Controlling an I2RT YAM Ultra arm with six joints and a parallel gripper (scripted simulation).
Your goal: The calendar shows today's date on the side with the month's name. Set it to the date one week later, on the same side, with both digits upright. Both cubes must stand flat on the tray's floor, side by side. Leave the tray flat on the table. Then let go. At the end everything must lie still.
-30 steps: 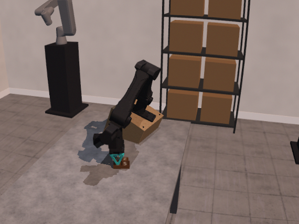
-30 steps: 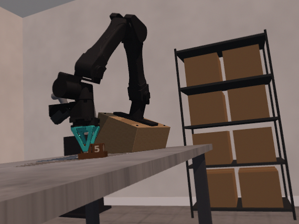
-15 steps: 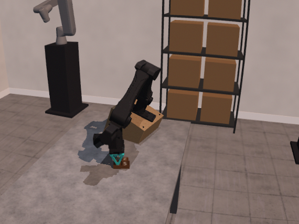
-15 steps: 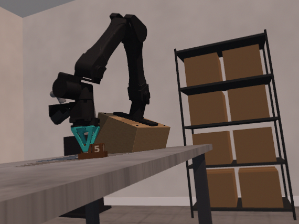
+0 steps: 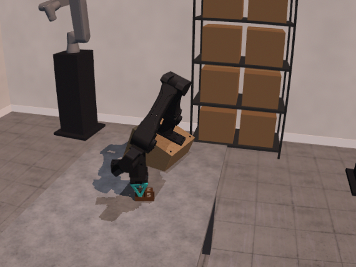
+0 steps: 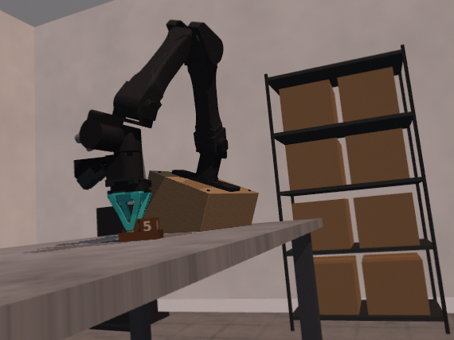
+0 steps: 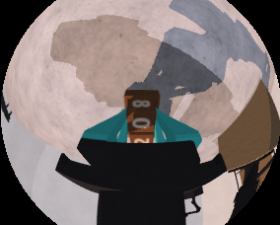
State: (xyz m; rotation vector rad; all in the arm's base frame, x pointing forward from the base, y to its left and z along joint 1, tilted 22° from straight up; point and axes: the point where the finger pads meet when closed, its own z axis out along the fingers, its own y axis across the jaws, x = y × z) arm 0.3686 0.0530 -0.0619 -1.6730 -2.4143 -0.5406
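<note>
One digit at a time: gripping left cube in tray, fingers narrowed; next, likely check upright digit, release gently.

Dim room, blotchy table shadows, curved wrist-view edges
</note>
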